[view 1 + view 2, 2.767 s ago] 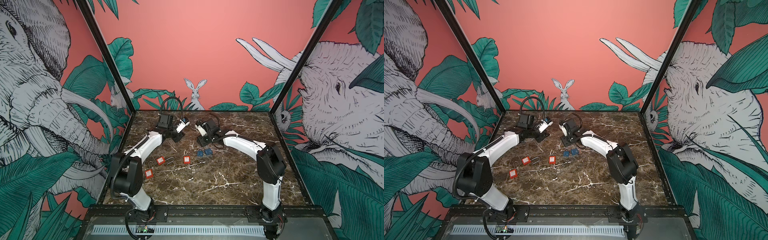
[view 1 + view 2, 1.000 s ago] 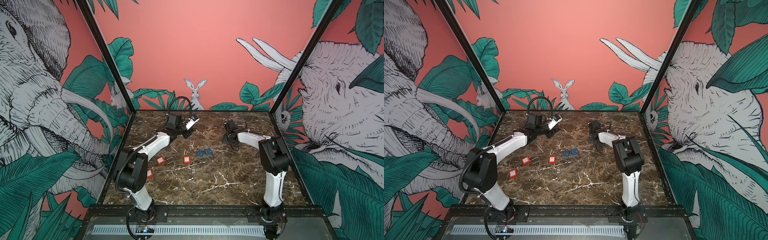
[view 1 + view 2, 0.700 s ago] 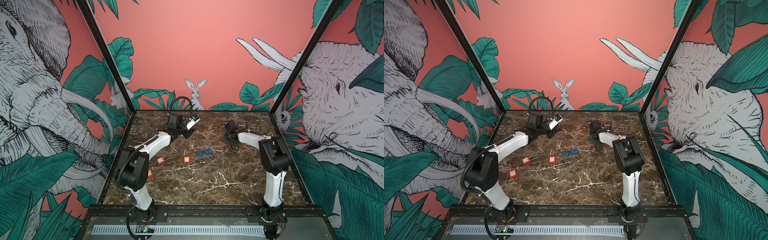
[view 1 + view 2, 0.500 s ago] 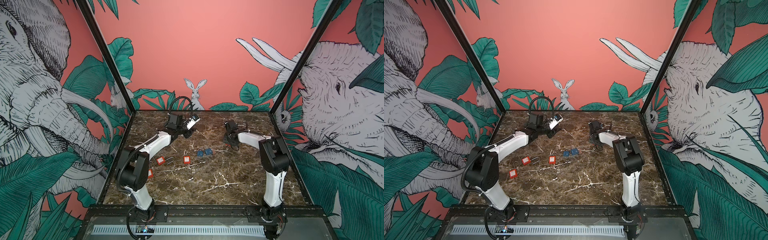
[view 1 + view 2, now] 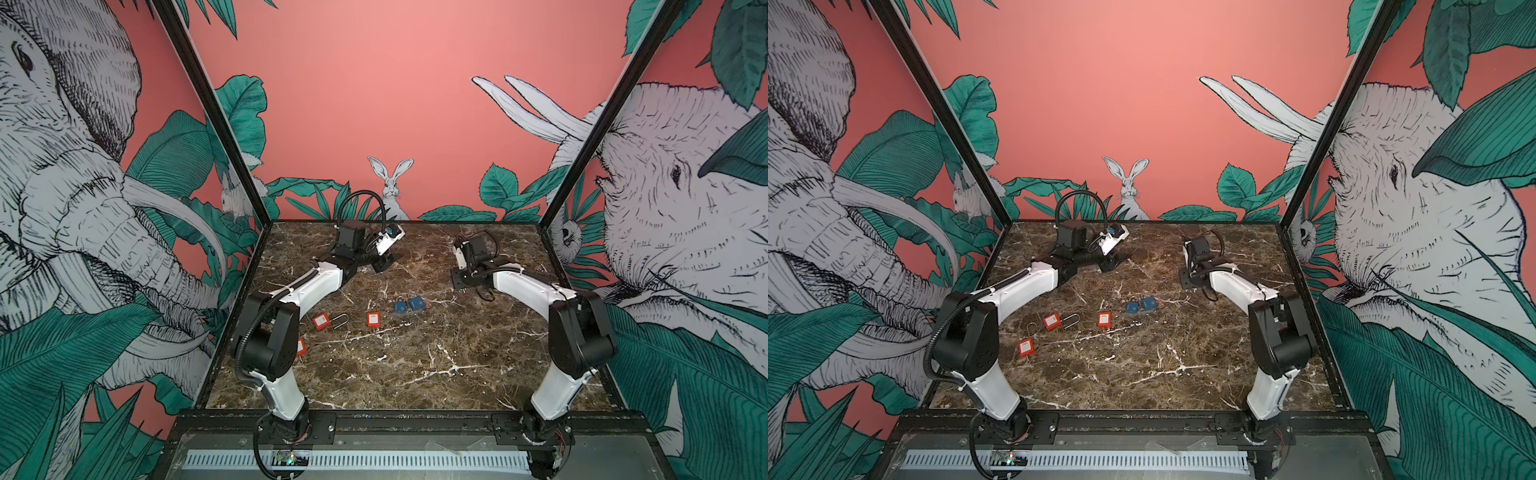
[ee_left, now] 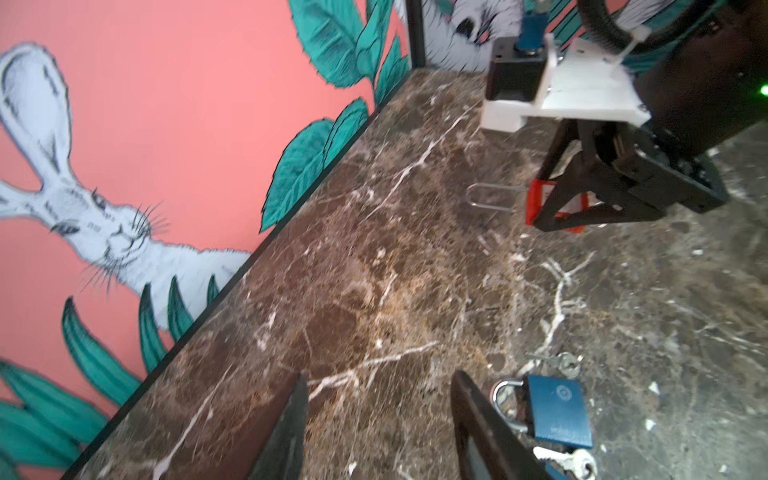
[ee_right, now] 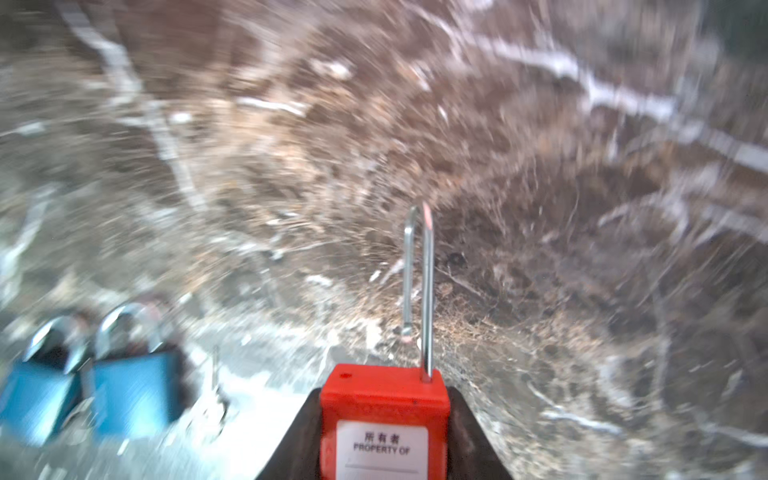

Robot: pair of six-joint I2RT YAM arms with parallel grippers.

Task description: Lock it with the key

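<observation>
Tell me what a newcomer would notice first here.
The right hand clamps a red padlock, its shackle open, at the back right of the table. The left hand gapes empty opposite it. Two blue padlocks lie mid-table, and animal murals loom on both side walls.

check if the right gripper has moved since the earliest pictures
Yes. In a top view the right gripper, holding a red padlock, has swung rightward, from directly behind the blue padlocks to off their right side.
</observation>
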